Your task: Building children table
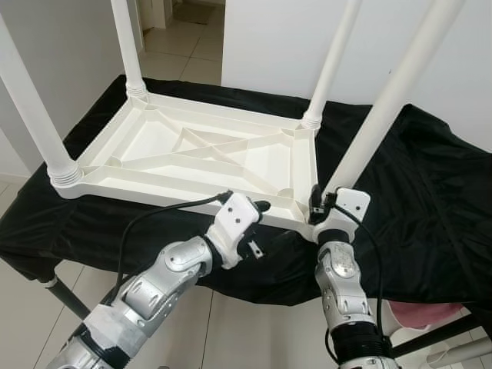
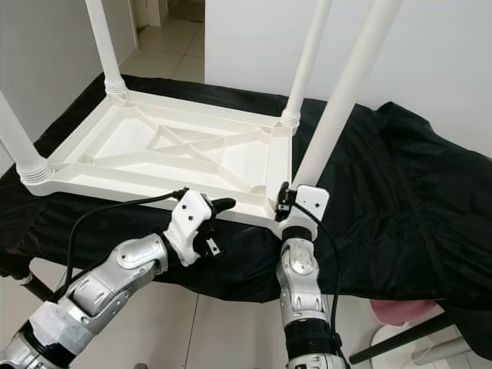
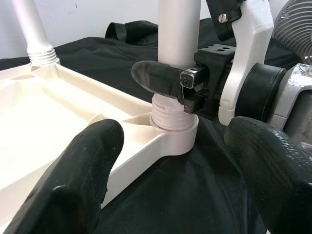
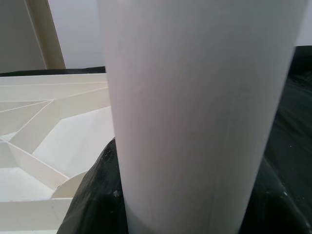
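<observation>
On the desk (image 1: 430, 192), which a black cloth covers, the tabletop (image 1: 192, 150) lies upside down, with its ribbed underside up; four white legs stand in its corner sockets, so the build looks almost finished. At the near right corner the right end effector (image 1: 319, 201) is clenched around the leg (image 1: 384, 108), low down, just above the threaded collar; the left wrist view shows one black finger (image 3: 158, 78) pressed on the leg there. I judge that this last leg is being screwed tight; if its thread is fully in I cannot tell. The left end effector (image 1: 257, 227) hovers released, fingers apart, just beside the near edge of the tabletop, touching nothing. What is left, as I judge: to finish this leg, then to turn the table upright.
</observation>
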`<state>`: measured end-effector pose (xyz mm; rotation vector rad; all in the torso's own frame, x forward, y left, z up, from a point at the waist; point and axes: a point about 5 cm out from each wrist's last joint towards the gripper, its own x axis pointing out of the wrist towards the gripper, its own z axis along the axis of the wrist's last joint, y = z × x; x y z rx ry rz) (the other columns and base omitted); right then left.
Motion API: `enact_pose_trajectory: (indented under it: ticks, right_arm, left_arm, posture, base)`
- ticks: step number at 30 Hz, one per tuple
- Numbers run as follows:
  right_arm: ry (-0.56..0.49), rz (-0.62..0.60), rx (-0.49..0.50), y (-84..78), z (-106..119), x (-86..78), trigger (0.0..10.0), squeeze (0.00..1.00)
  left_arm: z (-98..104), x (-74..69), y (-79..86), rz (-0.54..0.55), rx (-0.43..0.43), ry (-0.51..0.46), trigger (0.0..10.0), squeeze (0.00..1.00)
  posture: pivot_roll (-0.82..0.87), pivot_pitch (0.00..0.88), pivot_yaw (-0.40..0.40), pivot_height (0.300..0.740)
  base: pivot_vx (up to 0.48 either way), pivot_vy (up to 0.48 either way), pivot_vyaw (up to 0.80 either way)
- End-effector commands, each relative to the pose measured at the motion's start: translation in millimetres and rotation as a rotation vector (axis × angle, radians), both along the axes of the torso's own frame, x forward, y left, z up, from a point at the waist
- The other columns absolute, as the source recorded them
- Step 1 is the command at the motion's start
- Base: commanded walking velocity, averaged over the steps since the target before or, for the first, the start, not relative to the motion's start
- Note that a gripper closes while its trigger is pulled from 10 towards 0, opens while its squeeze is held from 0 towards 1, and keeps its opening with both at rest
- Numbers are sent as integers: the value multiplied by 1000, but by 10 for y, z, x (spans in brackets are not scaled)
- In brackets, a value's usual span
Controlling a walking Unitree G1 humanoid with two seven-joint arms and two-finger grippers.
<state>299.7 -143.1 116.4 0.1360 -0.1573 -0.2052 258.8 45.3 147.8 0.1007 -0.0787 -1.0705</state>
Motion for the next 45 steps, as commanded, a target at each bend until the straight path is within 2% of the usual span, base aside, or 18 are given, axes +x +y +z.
enact_pose_trajectory:
  ticks: [1,5,6,13,18,19,23,25,26,28,36,40,45]
  right_arm:
    - [34,-64,53,-102,-88,-67,10000,0]
    - [37,-69,48,-82,-80,-80,10000,0]
    - [24,-65,51,-79,-56,-84,10000,1000]
    - [1,-63,30,-87,-12,-97,10000,1000]
    - [10,22,-15,-199,-56,-96,10000,1000]
    - [8,75,-20,-200,-60,-93,10000,0]
    - [3,156,-26,-196,-67,-93,10000,0]
    - [-15,264,-50,-187,-53,-94,10000,0]
    - [-15,264,-50,-187,-53,-94,10000,0]
    - [-25,347,-75,-208,-36,-82,10000,0]
    - [-27,474,-131,-299,17,-7,10000,0]
    - [-30,497,-148,-307,32,13,10000,0]
    - [-26,600,-184,-281,48,94,10000,0]
  left_arm:
    - [-32,-71,-39,-175,39,14,10000,0]
    - [-24,-68,-40,-174,37,14,10000,0]
    - [-23,-69,-42,-175,35,16,10000,0]
    - [-28,-81,-48,-177,33,20,10000,0]
    - [-22,-80,-52,-173,31,21,10000,0]
    - [-22,-81,-49,-172,31,21,10000,0]
    - [-25,-84,-44,-170,30,21,10000,0]
    - [-29,-86,-41,-169,32,23,10000,0]
    - [-29,-86,-41,-169,32,23,10000,0]
    - [-24,-81,-41,-168,31,24,10000,0]
    - [-15,-80,-41,-169,29,27,10000,0]
    - [-12,-77,-39,-170,29,27,10000,0]
    - [-5,-72,-40,-177,32,27,10000,0]
  posture:
    - [-13,0,-87,740]
    - [-14,0,-88,740]
    - [-15,0,-89,740]
    - [-15,0,-88,740]
    - [-16,0,-88,740]
    - [-18,0,-89,740]
    - [-18,0,-89,740]
    - [-20,0,-87,740]
    - [-20,0,-87,740]
    - [-24,0,-82,740]
    - [-30,0,-74,740]
    - [-33,0,-69,740]
    - [-32,0,-59,740]
  base:
    - [0,0,0]
    - [0,0,0]
    - [0,0,0]
    - [0,0,0]
    - [0,0,0]
    - [0,0,0]
    - [0,0,0]
    - [0,0,0]
    - [0,0,0]
    - [0,0,0]
    - [0,0,0]
    - [0,0,0]
    - [0,0,0]
